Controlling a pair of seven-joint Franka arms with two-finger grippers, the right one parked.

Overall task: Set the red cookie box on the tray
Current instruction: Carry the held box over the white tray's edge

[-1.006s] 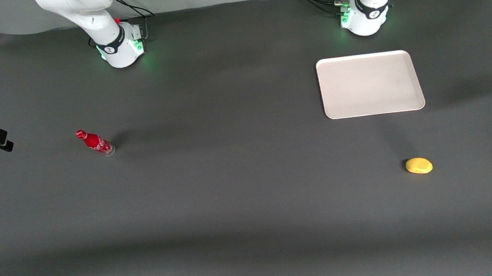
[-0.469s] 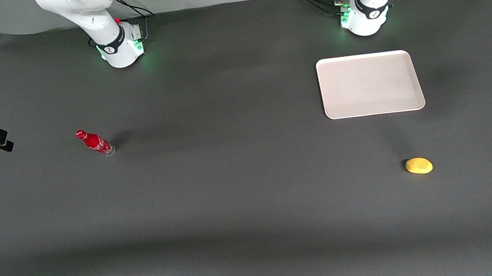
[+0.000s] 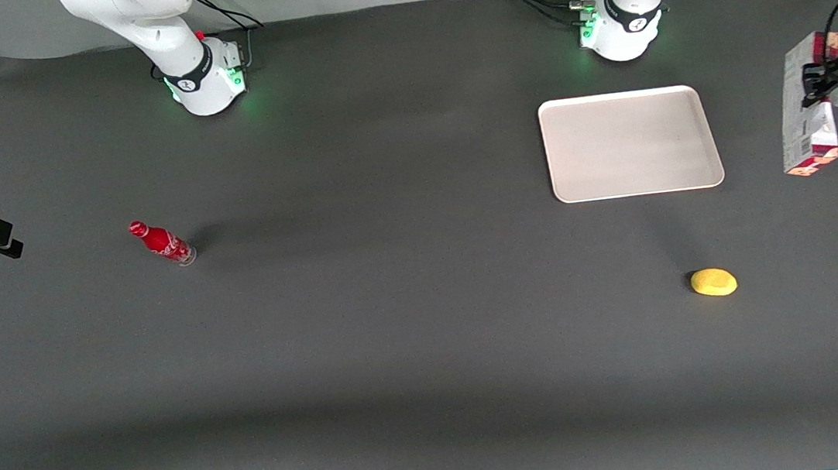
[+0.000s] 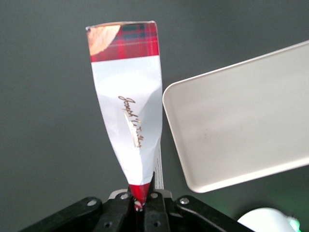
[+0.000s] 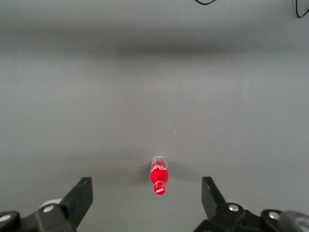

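A: Largest first: dark counter (image 3: 398, 330), then the tray (image 3: 631, 142), flat, bare, low-rimmed, close to the working arm's base.

B: Next down, the red cookie box (image 3: 807, 108). Off the counter, carried in the air toward the working arm's end, just beside the tray but not over it. Hanging lengthwise, whitish face toward the front camera.

A: And the hand (image 3: 823, 82)?

B: Clamped on the box, near its upper end in the front view. From the wrist camera, fingers (image 4: 126, 205) pinched close on a narrow edge of the carton (image 4: 130, 116), the rest stretching away alongside the tray (image 4: 241, 121).

A: Handling?

B: Probably light, thin cardboard: stiff along its length, easily dented under a hard squeeze. Smooth printed faces, likely slick. Held near one end, so prone to swinging or pivoting in the grip; a hold nearer the middle across the slim faces would be steadier.

A: Smaller things?

B: Yellow lemon-like object (image 3: 714, 282) nearer the front camera than the tray; small red soda bottle (image 3: 161, 242) toward the parked arm's end.
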